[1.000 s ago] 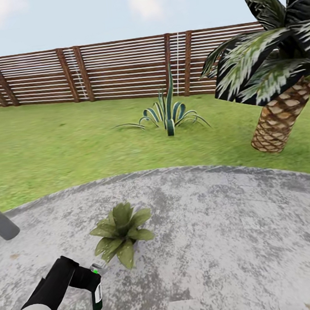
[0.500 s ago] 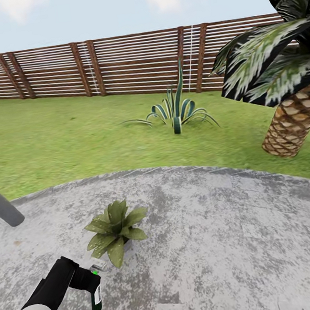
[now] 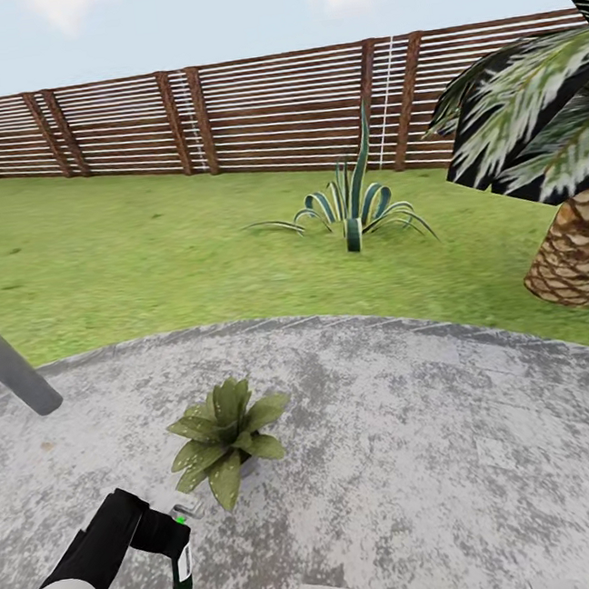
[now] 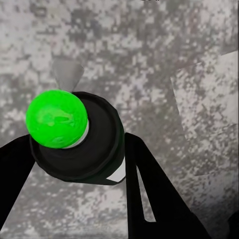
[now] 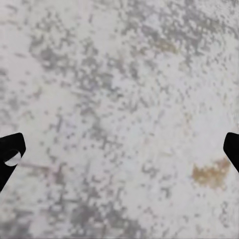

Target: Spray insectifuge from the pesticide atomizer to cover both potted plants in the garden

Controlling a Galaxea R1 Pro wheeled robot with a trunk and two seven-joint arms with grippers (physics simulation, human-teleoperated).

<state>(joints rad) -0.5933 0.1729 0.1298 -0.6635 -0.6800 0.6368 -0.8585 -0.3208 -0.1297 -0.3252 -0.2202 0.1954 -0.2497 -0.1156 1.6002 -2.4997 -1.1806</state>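
Note:
My left gripper (image 3: pixel 169 537) is shut on the pesticide atomizer (image 3: pixel 182 563), a slim dark bottle with a pale label, held upright low over the paved patio. In the left wrist view the bottle's dark round top (image 4: pixel 87 149) carries a bright green ball, and black fingers (image 4: pixel 149 189) press it from both sides. One potted plant (image 3: pixel 224 435), a low rosette of speckled green leaves, sits on the paving just beyond and to the right of the atomizer. My right gripper (image 5: pixel 119 152) is open over bare paving, its black fingertips (image 5: pixel 10 154) spread wide.
The round grey patio (image 3: pixel 421 445) ends in lawn (image 3: pixel 126 259) ahead. A slanted grey pole (image 3: pixel 10 363) stands at the left. A striped agave (image 3: pixel 353 210) grows before the brown slat fence (image 3: pixel 264 106). A palm trunk (image 3: pixel 578 253) rises at the right.
The head view has swung left, so fence, agave and palm sit further right in the picture. My left gripper still holds the atomizer at the same spot near the potted plant.

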